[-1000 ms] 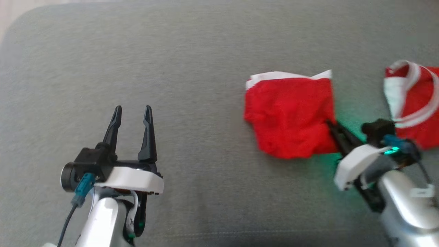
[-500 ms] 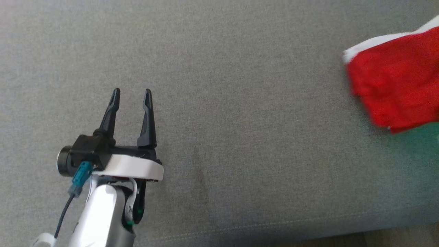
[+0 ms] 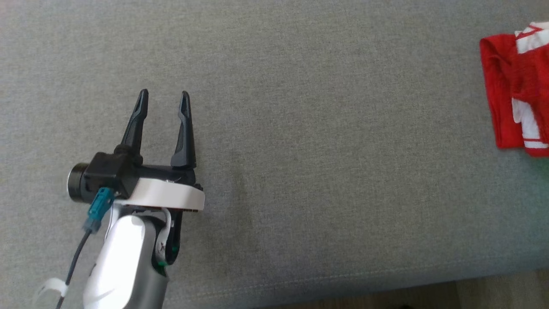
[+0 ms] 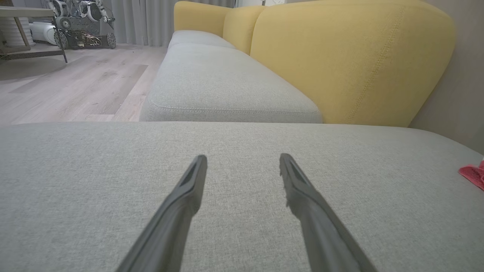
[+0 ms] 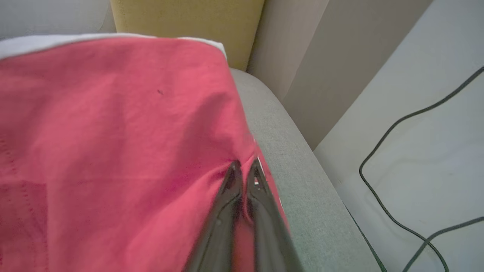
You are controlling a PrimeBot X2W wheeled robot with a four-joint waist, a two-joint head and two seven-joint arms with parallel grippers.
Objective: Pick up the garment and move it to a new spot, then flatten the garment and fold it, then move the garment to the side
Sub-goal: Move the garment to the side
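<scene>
**Left:** the left gripper (image 3: 164, 95) hovers with its fingers spread and empty above the grey seat cushion (image 3: 326, 141), near its front edge. We judge it parked clear of the work.

**Right:** a striped red cloth (image 3: 512, 90) lies at the cushion's right edge. The right gripper (image 5: 245, 166) is clenched on the hem of the red garment (image 5: 113, 132), close to that same edge, which we read as a hold for dragging it aside. Whether cloth and garment are one piece, we cannot tell.
</scene>
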